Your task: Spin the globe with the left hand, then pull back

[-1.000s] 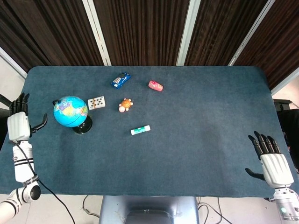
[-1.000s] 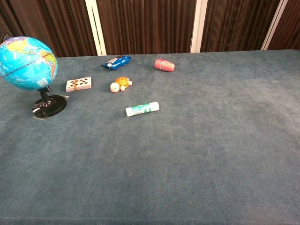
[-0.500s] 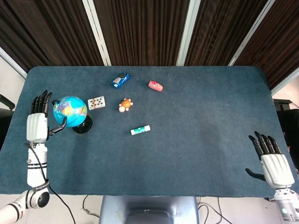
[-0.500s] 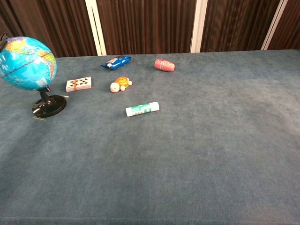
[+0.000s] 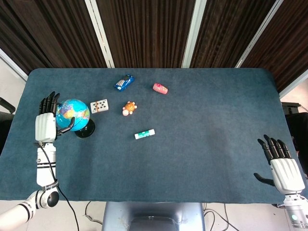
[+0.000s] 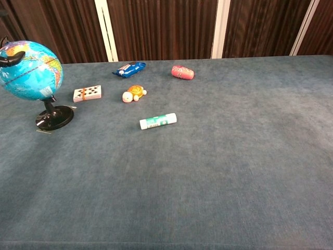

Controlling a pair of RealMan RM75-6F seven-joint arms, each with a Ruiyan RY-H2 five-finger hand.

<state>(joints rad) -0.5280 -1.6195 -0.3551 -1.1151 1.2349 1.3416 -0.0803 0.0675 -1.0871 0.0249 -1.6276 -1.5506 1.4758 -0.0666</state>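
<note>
A small blue globe [image 5: 74, 113] on a black stand [image 5: 85, 129] sits at the table's left side; the chest view shows the globe [image 6: 30, 70] too. My left hand [image 5: 46, 125] is against the globe's left side, fingers spread and pointing away from me, thumb lying on the sphere. In the chest view only a dark fingertip [image 6: 13, 59] of it shows on the globe's upper left. My right hand [image 5: 281, 166] is held open over the table's near right corner, holding nothing.
A stack of playing cards [image 5: 99, 106] lies just right of the globe. Further right are an orange turtle toy [image 5: 129, 108], a blue snack packet [image 5: 124, 83], a pink toy [image 5: 160, 88] and a green-and-white tube [image 5: 144, 134]. The table's left edge runs close behind my left hand.
My left hand has moved right from the table's left edge until it reaches the globe's side, thumb now on the sphere. The right hand has hardly moved.
</note>
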